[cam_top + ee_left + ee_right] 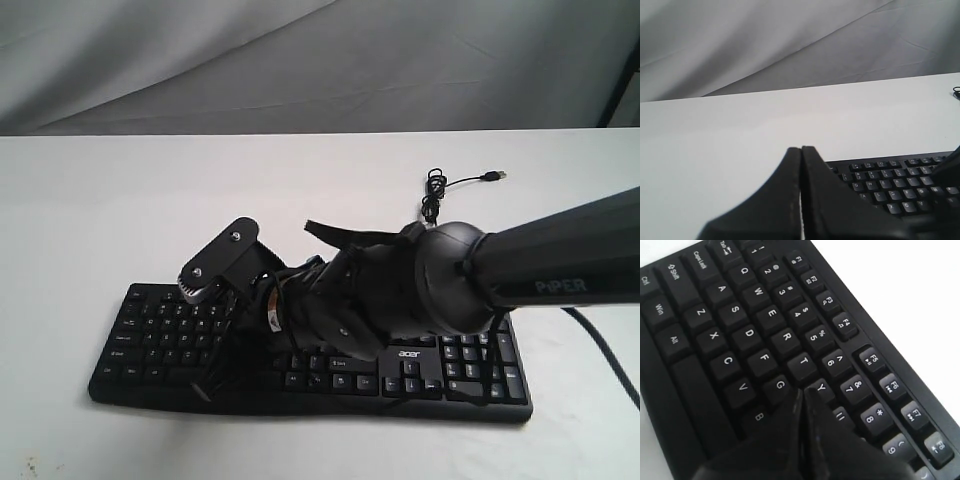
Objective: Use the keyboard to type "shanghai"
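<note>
Plainly, the right gripper [801,392] has its jaws pressed together into a single point with nothing held. That point sits in the pocket bounded by the G key [780,385] and the Y key [821,387]. The fingers cover the cap beneath them, which by the layout should be H. Whether the tip is pressing it or only hovering over it, I cannot tell.

The keyboard [150,345] lies on the white table [120,200] with its long axis running left to right and its number pad at the right end. Its USB cable [437,192] is coiled on the far side. The right arm [560,260] comes in from the right and reaches across the middle to the letter block.

The left gripper [801,149] is also closed to a point and empty. It hangs over bare table, apart from the keyboard, so the right arm is the nearer one.

In "shanghai" each H is followed by A. The A key [721,288] lies leftward from the tip on the same row, so the coming move is probably a lift and a slide left along the long axis.
</note>
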Controlling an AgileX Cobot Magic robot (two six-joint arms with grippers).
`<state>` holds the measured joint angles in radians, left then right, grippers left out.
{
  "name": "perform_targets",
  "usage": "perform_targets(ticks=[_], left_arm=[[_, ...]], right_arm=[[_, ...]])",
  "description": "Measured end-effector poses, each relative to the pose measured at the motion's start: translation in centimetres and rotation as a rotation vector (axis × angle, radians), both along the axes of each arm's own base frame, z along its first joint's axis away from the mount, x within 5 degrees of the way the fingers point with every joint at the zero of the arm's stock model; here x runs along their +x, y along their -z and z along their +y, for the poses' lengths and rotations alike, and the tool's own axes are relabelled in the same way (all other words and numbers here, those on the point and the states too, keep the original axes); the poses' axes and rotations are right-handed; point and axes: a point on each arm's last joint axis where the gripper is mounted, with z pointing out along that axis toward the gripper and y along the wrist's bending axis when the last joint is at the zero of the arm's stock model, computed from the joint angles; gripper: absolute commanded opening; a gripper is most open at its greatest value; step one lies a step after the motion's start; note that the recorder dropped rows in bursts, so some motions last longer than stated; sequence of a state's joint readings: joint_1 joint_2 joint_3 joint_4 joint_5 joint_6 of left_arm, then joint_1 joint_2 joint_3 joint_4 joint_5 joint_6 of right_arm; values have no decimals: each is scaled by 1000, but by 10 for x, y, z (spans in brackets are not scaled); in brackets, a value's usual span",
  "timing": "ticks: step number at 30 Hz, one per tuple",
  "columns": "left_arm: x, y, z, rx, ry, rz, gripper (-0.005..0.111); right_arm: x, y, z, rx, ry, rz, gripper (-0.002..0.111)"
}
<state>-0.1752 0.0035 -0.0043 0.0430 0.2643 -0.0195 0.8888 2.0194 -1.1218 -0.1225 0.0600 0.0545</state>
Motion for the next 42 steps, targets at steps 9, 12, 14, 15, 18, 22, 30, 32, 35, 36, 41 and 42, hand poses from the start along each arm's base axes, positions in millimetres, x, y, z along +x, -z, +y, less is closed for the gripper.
perform_targets(ticks=[9, 12, 14, 15, 18, 22, 30, 32, 35, 36, 41, 42], left_arm=[[0, 0, 0, 0, 0, 0, 0], [0, 0, 0, 0, 0, 0, 0], [0, 0, 0, 0, 0, 0, 0], [0, 0, 0, 0, 0, 0, 0], [0, 0, 0, 0, 0, 0, 0], [0, 0, 0, 0, 0, 0, 0], [0, 0, 0, 0, 0, 0, 0], [0, 0, 0, 0, 0, 0, 0], [0, 0, 0, 0, 0, 0, 0], [0, 0, 0, 0, 0, 0, 0], [0, 0, 0, 0, 0, 0, 0], [0, 0, 0, 0, 0, 0, 0]], right_arm=[[1, 4, 2, 12, -1, -5, 0], [1, 4, 2, 11, -1, -5, 0], [1, 4, 2, 14, -1, -6, 0], [1, 5, 2, 12, -1, -5, 0], [1, 13, 2, 0, -1, 6, 0], [1, 14, 2, 3, -2, 4, 0], [0, -8, 2, 31, -1, -20, 0], [-2, -17, 6, 34, -11, -26, 0], [-4, -30, 21, 42, -41, -44, 0], [-5, -31, 27, 39, -51, -43, 0], [1, -34, 66, 54, -94, -66, 0], [2, -31, 71, 52, -100, -67, 0]])
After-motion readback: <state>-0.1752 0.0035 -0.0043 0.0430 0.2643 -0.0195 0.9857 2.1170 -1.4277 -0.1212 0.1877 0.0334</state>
